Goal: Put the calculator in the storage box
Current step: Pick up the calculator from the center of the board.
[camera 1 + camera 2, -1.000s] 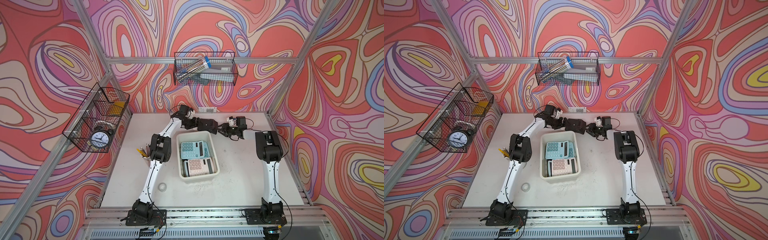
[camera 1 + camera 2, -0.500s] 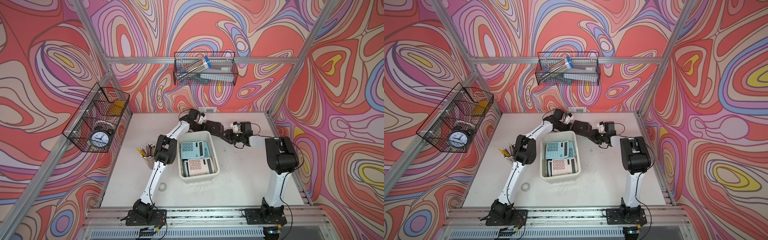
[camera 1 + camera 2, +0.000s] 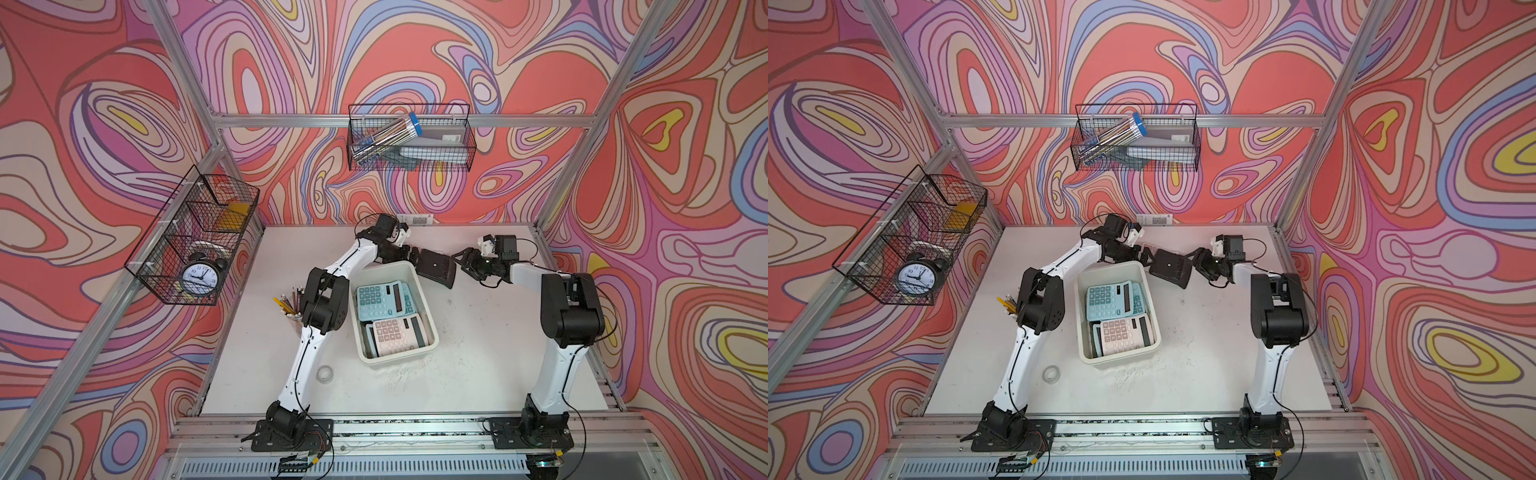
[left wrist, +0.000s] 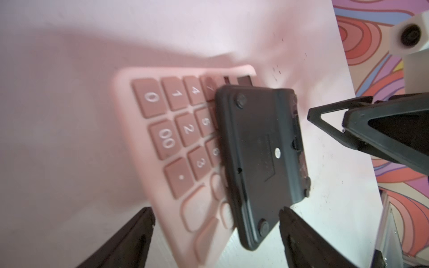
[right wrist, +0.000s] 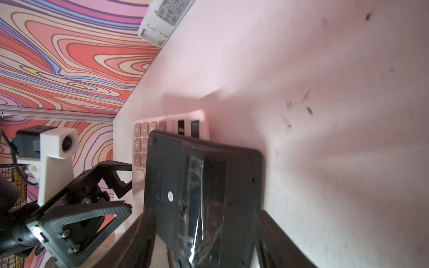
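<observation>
Both top views show the black rectangular plastic calculator (image 3: 436,268), back up, outside the off-white plastic storage box (image 3: 400,358) near its far corner, overlapping a pink plastic calculator (image 4: 167,139). Left gripper (image 3: 412,257) gapes beside it; whether the spread right gripper (image 3: 467,266) holds it, I cannot tell.

Box mouth: box (image 3: 397,358) open from above; calculators (image 3: 382,300) cover its floor except a strip at the far end.
Far of box: black calculator (image 3: 436,270) tilts over a pink calculator (image 4: 162,139), filling the gap between left gripper (image 3: 411,255) and right gripper (image 3: 463,262).
Right of box: bare table (image 3: 478,332) up to right arm (image 3: 571,307).
Left of box: left arm (image 3: 324,305) close beside; pencil cup (image 3: 291,309) on its outer side.
Front left: tape roll (image 3: 325,372).
Walls: left basket (image 3: 195,245), back basket (image 3: 409,141), hung high.
</observation>
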`<state>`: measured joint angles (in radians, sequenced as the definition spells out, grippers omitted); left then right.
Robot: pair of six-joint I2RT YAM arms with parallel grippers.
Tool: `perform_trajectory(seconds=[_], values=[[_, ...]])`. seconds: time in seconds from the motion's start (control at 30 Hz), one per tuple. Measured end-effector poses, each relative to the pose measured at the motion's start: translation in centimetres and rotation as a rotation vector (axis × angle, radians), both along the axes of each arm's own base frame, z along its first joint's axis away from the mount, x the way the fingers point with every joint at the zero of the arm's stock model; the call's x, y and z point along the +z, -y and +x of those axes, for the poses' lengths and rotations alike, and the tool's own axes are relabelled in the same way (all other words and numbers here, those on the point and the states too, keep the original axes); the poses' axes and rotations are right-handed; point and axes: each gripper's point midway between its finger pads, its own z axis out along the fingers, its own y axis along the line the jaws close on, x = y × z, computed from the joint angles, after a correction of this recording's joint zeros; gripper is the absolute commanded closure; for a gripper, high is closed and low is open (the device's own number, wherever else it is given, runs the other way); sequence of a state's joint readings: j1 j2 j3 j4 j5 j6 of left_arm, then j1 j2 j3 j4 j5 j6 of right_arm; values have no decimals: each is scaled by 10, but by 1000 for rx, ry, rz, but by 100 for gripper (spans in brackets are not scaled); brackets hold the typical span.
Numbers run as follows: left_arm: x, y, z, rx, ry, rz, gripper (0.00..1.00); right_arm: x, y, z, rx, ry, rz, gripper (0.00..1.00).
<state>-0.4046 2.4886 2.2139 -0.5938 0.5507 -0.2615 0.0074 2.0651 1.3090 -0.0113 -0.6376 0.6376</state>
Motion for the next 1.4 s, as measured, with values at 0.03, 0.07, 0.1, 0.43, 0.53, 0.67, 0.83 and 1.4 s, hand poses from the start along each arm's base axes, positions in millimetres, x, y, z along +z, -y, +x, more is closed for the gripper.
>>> perform_trajectory(seconds=[0.03,0.07,0.1,0.43,0.53,0.67,0.83,1.4], values=[[2,-4,4,11,5,6,7,-5,-1,3,3,-6,4,31],[7,-7,7,18,11,6,7,-12,-2,5,5,-16,10,31],[14,-9,14,27,27,2,8,-18,-2,6,7,-28,18,31],[21,9,26,1,59,-50,22,-24,-10,5,35,-39,69,19],[3,19,19,-18,32,-39,22,-22,-10,4,38,-31,60,16],[-12,32,9,-38,-1,-32,23,-22,-9,-1,37,-34,57,16],[-13,44,0,-63,-9,-40,32,-23,-15,-14,52,-35,117,24],[-25,53,-20,-102,-45,-54,43,16,-23,-49,58,-28,197,51]])
